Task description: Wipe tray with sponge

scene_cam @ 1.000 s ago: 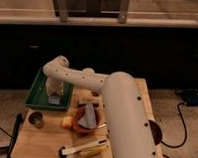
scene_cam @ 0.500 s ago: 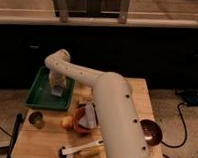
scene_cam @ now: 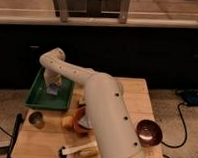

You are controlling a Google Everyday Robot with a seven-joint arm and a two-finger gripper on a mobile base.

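Item: green tray (scene_cam: 37,99), at the table's (scene_cam: 136,98) left rear corner. Item: sponge (scene_cam: 52,90), pale, inside the tray, directly under my claw (scene_cam: 51,84), apparently touching it. The claw is shut. Nearby: small metal cup (scene_cam: 37,119); copper bowl (scene_cam: 148,133).

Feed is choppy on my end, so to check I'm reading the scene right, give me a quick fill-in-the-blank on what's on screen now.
1. The gripper is down inside the ____ tray.
2. The tray sits at the table's far ____ corner.
3. The small metal cup stands ____ the tray, on the wood.
4. The shiny copper-colored bowl is near the table's ____ edge.

Missing words: green; left; outside; right
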